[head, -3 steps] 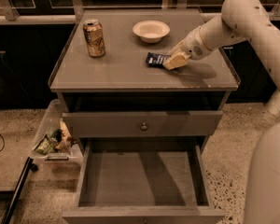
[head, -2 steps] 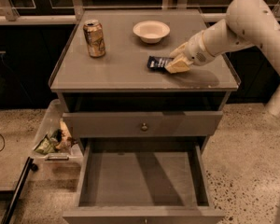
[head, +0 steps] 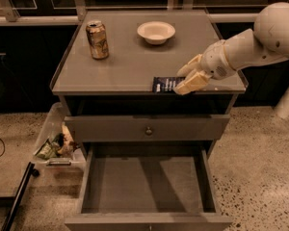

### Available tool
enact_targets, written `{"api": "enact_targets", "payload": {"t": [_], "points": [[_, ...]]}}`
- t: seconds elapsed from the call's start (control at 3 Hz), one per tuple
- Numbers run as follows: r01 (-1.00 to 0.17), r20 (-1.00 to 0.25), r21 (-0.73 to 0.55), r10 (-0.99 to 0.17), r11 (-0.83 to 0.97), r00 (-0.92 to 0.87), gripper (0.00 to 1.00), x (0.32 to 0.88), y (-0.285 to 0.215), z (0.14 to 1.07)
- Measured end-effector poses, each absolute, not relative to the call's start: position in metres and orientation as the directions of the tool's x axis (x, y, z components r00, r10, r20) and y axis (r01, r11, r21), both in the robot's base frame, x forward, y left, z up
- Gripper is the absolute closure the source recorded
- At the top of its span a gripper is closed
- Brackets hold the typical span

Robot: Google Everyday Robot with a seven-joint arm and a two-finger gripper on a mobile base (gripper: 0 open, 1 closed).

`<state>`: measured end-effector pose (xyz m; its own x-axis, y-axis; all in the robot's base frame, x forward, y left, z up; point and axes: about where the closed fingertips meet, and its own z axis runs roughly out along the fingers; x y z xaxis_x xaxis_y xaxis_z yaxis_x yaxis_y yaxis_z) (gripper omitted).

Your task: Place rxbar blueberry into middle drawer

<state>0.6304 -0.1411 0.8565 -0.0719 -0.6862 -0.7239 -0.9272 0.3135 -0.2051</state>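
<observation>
Single camera view; mounted high in front of the desk [head: 130, 66], facing forward and steeply down, at close range; desk top fills the upper frame, open middle drawer [head: 144, 189] the lower; claw [head: 179, 82] at right, over the desk's front edge.

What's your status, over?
Gripper at right end of rxbar blueberry. Bar held over front edge of cabinet top. Middle drawer open below; can, bowl well back.

Claw [head: 183, 81] was at the front right of the tabletop [head: 120, 66], holding the rxbar blueberry [head: 164, 84] over the lip. Middle drawer [head: 144, 186] stood pulled open beneath the knobbed drawer [head: 148, 129]. Can [head: 97, 40] and bowl [head: 156, 32] sat farther back.
</observation>
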Motion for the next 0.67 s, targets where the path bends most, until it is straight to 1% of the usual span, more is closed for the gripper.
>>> {"api": "enact_targets", "payload": {"t": [0.67], "points": [[-0.926,-0.769,-0.200,-0.637,0.321,-0.055,1.00,0.558,-0.164,0.841]]}}
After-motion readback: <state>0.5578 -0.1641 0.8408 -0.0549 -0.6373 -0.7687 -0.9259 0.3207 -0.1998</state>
